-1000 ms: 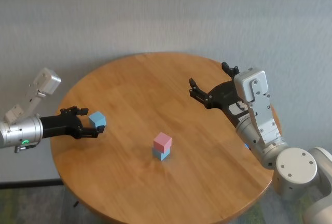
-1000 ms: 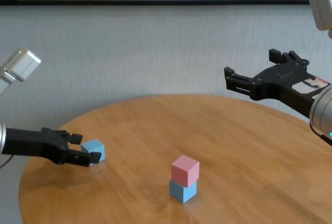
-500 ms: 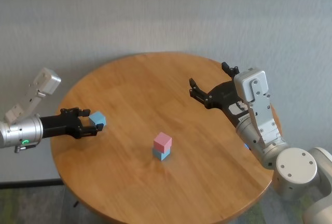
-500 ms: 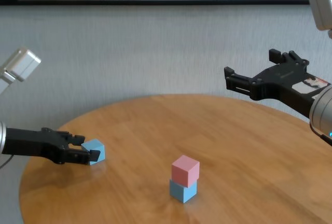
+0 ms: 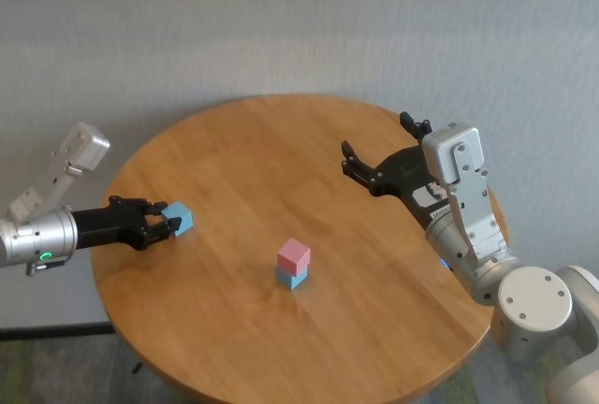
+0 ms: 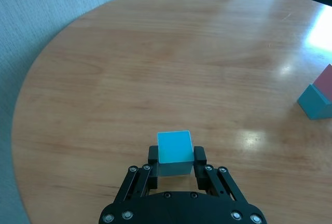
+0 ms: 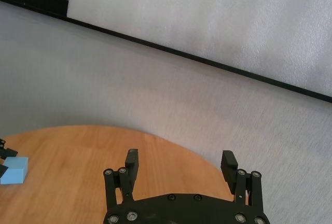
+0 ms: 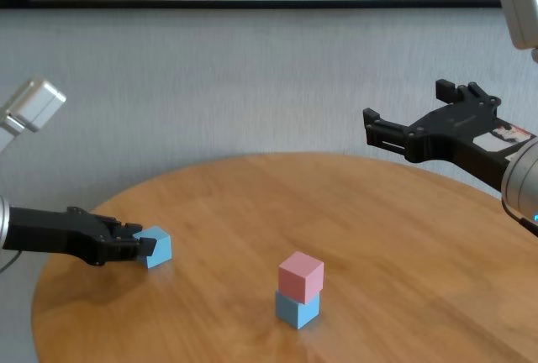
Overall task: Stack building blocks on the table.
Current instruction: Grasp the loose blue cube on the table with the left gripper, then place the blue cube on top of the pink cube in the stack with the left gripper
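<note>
- left wrist view: left gripper (image 6: 175, 157) clamps loose blue block (image 6: 175, 153) on table (image 6: 129, 68), grasp step.
- next, likely: lift onto pink block (image 5: 293, 254) mid-table.
- right gripper (image 5: 379, 156) hangs spread, idle.

No readable text, brand, number or sign anywhere. Right arm has a small white sticker with red and dark marks (image 8: 504, 134) near the wrist, print too small to read. Blocks, counter and wall carry no lettering.
</note>
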{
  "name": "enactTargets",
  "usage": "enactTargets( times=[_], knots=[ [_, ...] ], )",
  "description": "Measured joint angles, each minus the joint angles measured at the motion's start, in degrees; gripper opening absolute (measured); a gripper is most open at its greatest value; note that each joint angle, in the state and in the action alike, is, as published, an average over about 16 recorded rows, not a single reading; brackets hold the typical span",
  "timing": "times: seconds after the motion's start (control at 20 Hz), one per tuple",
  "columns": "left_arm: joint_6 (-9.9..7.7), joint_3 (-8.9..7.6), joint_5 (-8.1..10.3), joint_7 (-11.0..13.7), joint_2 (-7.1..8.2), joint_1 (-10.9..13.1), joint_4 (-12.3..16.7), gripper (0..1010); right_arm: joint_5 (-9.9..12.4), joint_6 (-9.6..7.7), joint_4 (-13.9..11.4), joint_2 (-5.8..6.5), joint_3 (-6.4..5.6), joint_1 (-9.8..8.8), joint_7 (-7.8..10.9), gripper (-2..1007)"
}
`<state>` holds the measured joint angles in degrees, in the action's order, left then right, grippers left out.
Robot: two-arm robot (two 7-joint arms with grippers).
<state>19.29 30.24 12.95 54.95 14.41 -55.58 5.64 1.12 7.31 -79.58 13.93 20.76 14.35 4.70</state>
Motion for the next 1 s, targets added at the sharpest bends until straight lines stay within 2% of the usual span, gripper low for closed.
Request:
enactTargets(
  times=[0.35, 0.55, 0.8, 1.0],
  knots=[
    [-0.07, 0.01, 0.03, -0.03, 0.05, 0.08, 0.16, 402, 0.00, 0.00, 0.00, 0.00, 0.00, 0.00, 0.00, 1005],
    [-0.83, 0.05, 0.21, -0.45, 0.57, 0.89, 1.99, 395, 0.00, 0.00, 0.00, 0.00, 0.00, 0.00, 0.00, 1005],
    [-2.81, -0.11, 0.56, -1.48, 1.98, 3.10, 7.04, 394, 0.00, 0.00, 0.00, 0.00, 0.00, 0.00, 0.00, 1005],
    [-4.90, -0.56, 0.90, -2.44, 3.63, 5.60, 13.00, 394, 0.00, 0.00, 0.00, 0.00, 0.00, 0.00, 0.00, 1005]
  ],
)
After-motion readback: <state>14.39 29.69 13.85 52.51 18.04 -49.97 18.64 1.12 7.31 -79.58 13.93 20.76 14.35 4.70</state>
